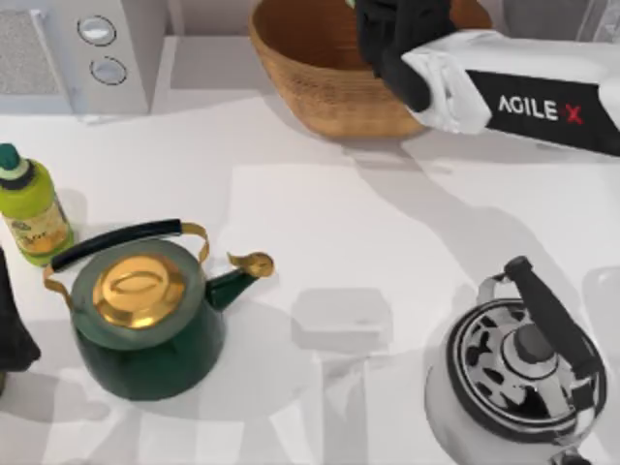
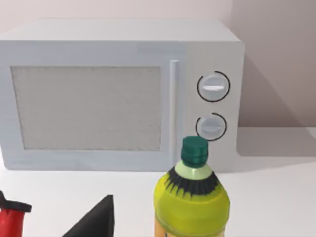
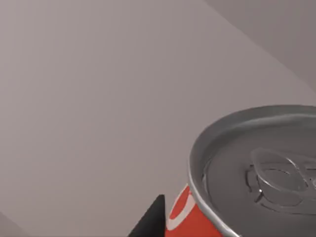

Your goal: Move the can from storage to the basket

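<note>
The counter carries a microwave at its far left, the basket at the far middle, a green kettle with a brass lid at the near left, a chrome kettle at the near right, and a bottle at the left edge. My right arm reaches from the right over the basket, and its end effector hangs above the basket's opening. In the right wrist view the can sits right against the camera, silver lid and red side showing beside a dark fingertip, so I judge the end effector is clamped on the can, which is held over the basket. The carry looks nearly finished; what is left is to lower and let go inside the basket. My left arm rests at the counter's near left edge; whether its end effector is apart or together I cannot tell.
</note>
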### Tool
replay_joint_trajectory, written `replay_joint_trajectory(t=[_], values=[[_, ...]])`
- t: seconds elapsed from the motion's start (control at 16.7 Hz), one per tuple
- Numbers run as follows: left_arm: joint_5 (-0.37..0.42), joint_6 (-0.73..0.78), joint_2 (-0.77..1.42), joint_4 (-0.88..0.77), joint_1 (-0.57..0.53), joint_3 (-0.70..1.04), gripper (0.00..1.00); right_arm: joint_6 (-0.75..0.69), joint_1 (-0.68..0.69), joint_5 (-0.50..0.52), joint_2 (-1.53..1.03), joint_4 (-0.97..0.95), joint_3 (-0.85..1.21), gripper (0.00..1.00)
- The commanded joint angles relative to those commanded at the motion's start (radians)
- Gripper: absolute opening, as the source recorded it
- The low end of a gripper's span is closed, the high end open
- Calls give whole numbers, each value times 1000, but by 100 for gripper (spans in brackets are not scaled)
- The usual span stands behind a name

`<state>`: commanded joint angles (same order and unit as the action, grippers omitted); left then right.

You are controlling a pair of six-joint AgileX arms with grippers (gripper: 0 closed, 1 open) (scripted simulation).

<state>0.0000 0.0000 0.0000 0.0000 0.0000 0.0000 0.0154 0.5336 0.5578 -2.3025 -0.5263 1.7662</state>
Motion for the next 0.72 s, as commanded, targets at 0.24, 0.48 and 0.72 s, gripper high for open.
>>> replay_joint_trajectory(t=[0.24, 0.48, 0.72], values=[[0, 0, 0, 0, 0, 0, 100, 0, 0, 0, 0, 0, 0, 98], [0, 0, 0, 0, 0, 0, 100, 0, 0, 0, 0, 0, 0, 100], [0, 0, 0, 0, 0, 0, 100, 0, 0, 0, 0, 0, 0, 100]])
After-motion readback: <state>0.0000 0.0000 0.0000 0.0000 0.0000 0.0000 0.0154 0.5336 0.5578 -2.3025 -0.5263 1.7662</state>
